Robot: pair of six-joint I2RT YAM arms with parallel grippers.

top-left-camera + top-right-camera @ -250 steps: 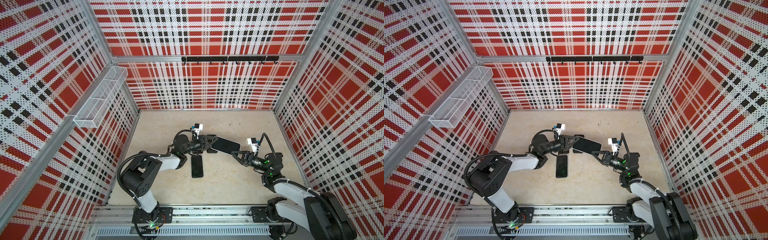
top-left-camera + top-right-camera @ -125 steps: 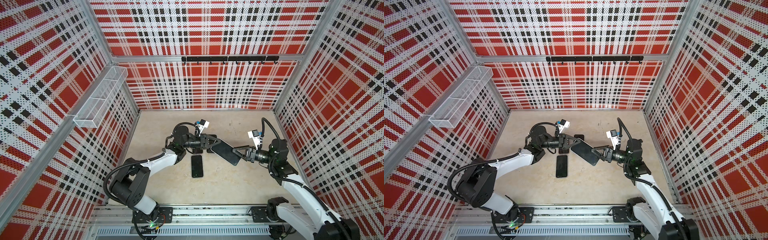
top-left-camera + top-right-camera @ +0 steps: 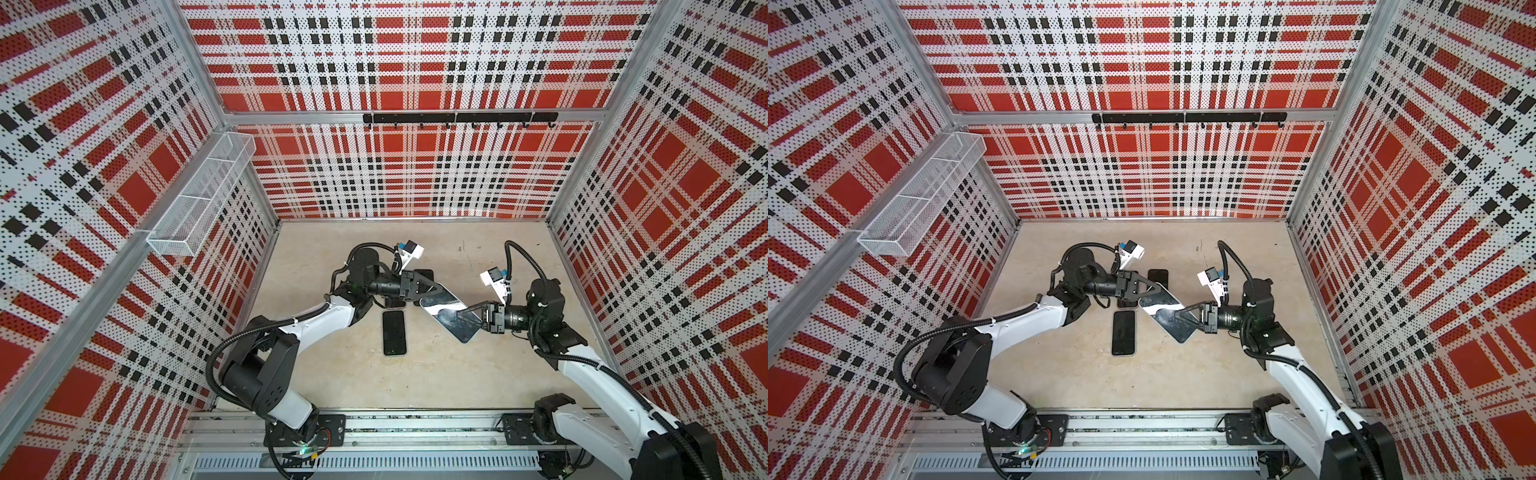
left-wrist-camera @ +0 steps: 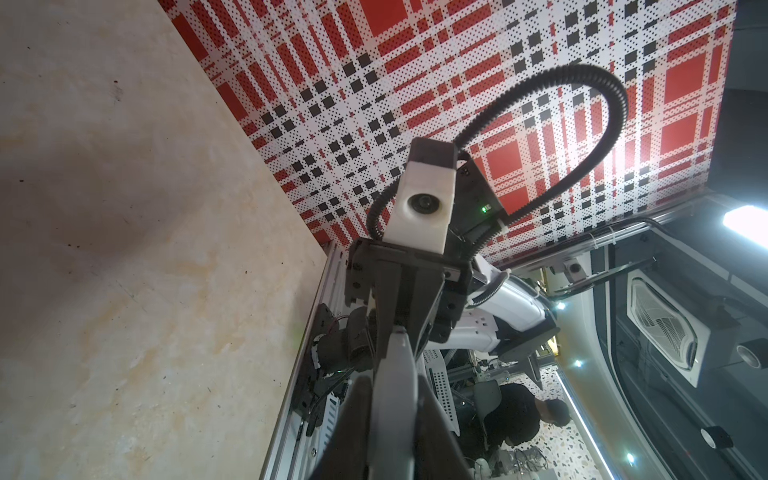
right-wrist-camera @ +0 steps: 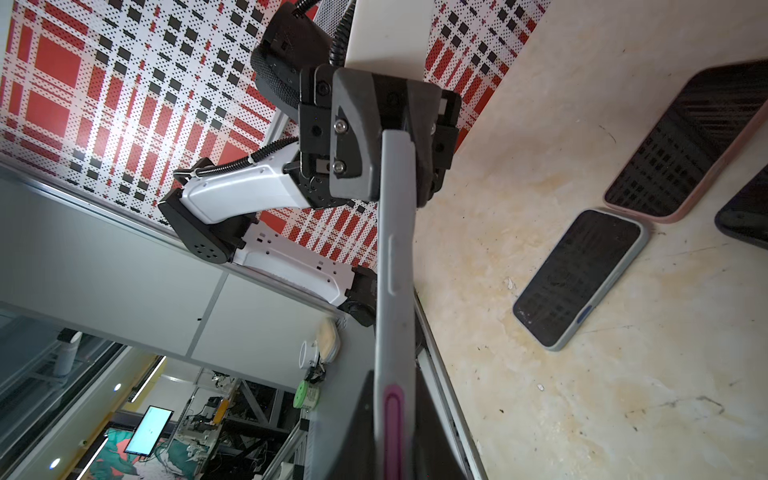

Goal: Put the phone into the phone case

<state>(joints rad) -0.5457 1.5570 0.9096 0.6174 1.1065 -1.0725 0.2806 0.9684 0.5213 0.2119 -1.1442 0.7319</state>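
Observation:
A phone with a glossy dark face sits in a grey phone case [image 3: 446, 309] [image 3: 1167, 311], held slanted in the air above the table's middle. My left gripper [image 3: 428, 293] [image 3: 1152, 293] is shut on its far end. My right gripper [image 3: 461, 318] [image 3: 1179, 318] is shut on its near end. In the left wrist view the grey case edge [image 4: 395, 395] runs between the left gripper [image 4: 392, 378] fingers. In the right wrist view the case edge [image 5: 395, 249] with a pink button [image 5: 392, 428] lies between the right gripper [image 5: 395, 382] fingers.
A black phone [image 3: 394, 332] [image 3: 1124, 332] lies flat below the held one. Another dark phone [image 3: 424, 275] [image 3: 1158, 277] lies behind the left gripper. The right wrist view shows a phone in a grey-blue case [image 5: 582, 274] and one in a pink case [image 5: 685, 141]. A wire basket [image 3: 199, 199] hangs on the left wall.
The right arm has risen and come in from the right, and its gripper has shut on the near end of the cased phone. The left gripper has kept hold and swung the phone slanted.

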